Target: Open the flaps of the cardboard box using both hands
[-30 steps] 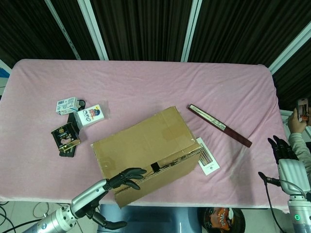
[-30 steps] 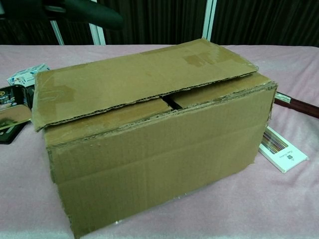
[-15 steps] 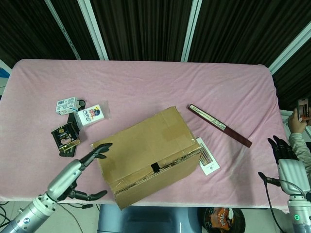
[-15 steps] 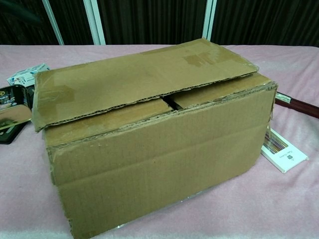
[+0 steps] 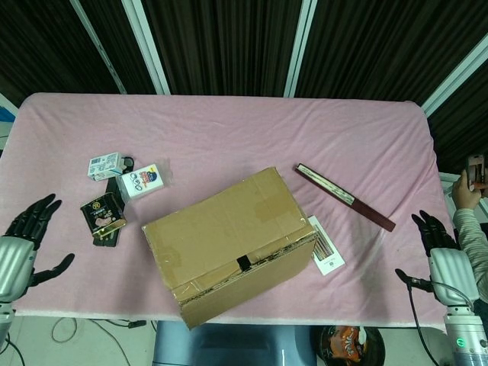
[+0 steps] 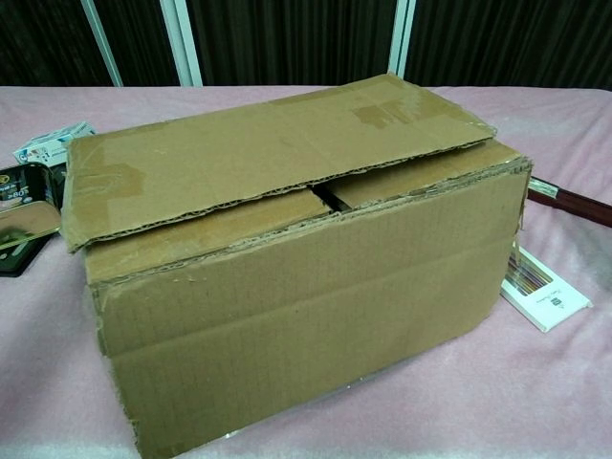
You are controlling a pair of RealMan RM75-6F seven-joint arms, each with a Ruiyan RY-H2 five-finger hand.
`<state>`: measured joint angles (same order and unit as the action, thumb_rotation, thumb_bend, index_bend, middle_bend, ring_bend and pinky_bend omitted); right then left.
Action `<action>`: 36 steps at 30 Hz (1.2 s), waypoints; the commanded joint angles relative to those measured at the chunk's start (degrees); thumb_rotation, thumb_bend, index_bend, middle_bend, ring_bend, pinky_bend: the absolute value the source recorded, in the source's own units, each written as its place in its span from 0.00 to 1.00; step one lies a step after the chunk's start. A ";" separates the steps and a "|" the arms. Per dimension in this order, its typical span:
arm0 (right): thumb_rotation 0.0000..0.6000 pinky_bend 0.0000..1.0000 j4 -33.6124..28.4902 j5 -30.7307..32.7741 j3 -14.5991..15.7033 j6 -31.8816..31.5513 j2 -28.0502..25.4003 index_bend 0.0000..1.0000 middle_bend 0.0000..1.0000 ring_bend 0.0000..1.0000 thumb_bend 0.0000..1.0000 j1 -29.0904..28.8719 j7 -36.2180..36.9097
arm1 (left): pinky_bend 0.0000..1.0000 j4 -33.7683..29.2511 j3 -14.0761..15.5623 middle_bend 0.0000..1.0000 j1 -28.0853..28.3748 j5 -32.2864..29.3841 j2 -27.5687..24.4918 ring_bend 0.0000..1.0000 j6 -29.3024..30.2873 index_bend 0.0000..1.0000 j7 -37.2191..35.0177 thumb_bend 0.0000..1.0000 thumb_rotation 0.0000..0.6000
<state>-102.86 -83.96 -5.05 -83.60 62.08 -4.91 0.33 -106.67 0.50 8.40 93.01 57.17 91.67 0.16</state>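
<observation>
Far left, the left hand (image 5: 23, 242) hangs off the table edge, fingers spread, holding nothing, well apart from the cardboard box (image 5: 229, 242). Just inside it sits a dark tin (image 5: 102, 214), with two small cartons (image 5: 139, 182) behind. Centre stage, the box rests skewed on the pink tablecloth (image 5: 229, 130), its top flap (image 6: 258, 143) lying down over the two side flaps; a dark slot shows between those two, but what is inside I cannot tell. Right of it, a white pack of coloured pencils is tucked against the box, then a long dark case (image 5: 345, 197). Far right, the right hand (image 5: 441, 248) starts to move, empty, fingers apart. The risk: a one-sided lift could slide the box into the tin or off the near edge.
</observation>
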 commanded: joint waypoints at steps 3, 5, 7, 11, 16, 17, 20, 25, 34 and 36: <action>1.00 0.21 -16.89 2.19 -1.85 2.65 -4.60 0.00 0.00 0.00 0.24 -1.63 4.41 | 0.15 1.96 -1.54 0.01 -0.07 0.72 0.83 0.04 1.48 0.00 -1.69 0.20 1.00; 1.00 0.21 -23.89 4.30 -3.20 4.53 -6.02 0.00 0.00 0.00 0.25 -2.87 7.09 | 0.15 2.23 -2.05 0.01 0.13 1.61 1.00 0.04 2.09 0.00 -1.88 0.20 1.00; 1.00 0.21 -30.04 7.66 -4.96 6.60 -7.39 0.00 0.00 0.00 0.27 -4.46 9.13 | 0.15 2.40 -2.35 0.01 0.20 2.11 1.15 0.04 2.48 0.00 -2.28 0.20 1.00; 1.00 0.21 -32.12 12.38 -8.48 11.73 -7.20 0.00 0.00 0.00 0.29 -8.60 15.33 | 0.15 2.53 -2.76 0.01 0.17 2.39 1.11 0.04 2.81 0.00 -2.97 0.20 1.00; 1.00 0.21 -32.12 15.09 -9.66 16.59 -4.99 0.00 0.00 0.00 0.29 -12.49 17.32 | 0.15 2.12 -3.07 0.01 -0.09 2.51 0.78 0.04 3.22 0.00 -3.51 0.20 1.00; 1.00 0.21 -32.12 15.73 -9.63 17.08 -4.24 0.00 0.00 0.00 0.29 -13.06 17.00 | 0.15 2.01 -3.06 0.01 -0.17 2.68 0.69 0.04 3.36 0.00 -3.57 0.20 1.00; 1.00 0.21 -32.12 18.31 -9.43 17.83 -0.98 0.00 0.00 0.00 0.29 -14.85 15.19 | 0.15 1.64 -3.05 0.01 -0.45 3.43 0.38 0.04 3.91 0.00 -3.62 0.20 1.00; 1.00 0.21 -32.12 22.21 -8.99 16.72 4.59 0.00 0.00 0.00 0.29 -17.06 10.58 | 0.15 1.14 -3.34 0.01 -0.82 3.81 -0.05 0.04 4.64 0.00 -3.81 0.20 1.00; 1.00 0.21 -32.12 24.91 -6.39 12.56 12.60 0.00 0.00 0.00 0.29 -18.18 2.54 | 0.15 1.17 -3.66 0.01 -0.97 3.58 -0.39 0.04 4.35 0.00 -4.38 0.21 1.00; 1.00 0.21 -32.12 25.08 -5.94 11.89 13.68 0.00 0.00 0.00 0.29 -18.08 1.76 | 0.15 1.18 -3.76 0.01 -0.98 3.51 -0.43 0.04 4.33 0.00 -4.51 0.21 1.00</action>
<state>-134.99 -59.24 -11.55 -71.08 74.88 -22.96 2.82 -105.49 -3.25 7.42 96.53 56.75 96.00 -4.34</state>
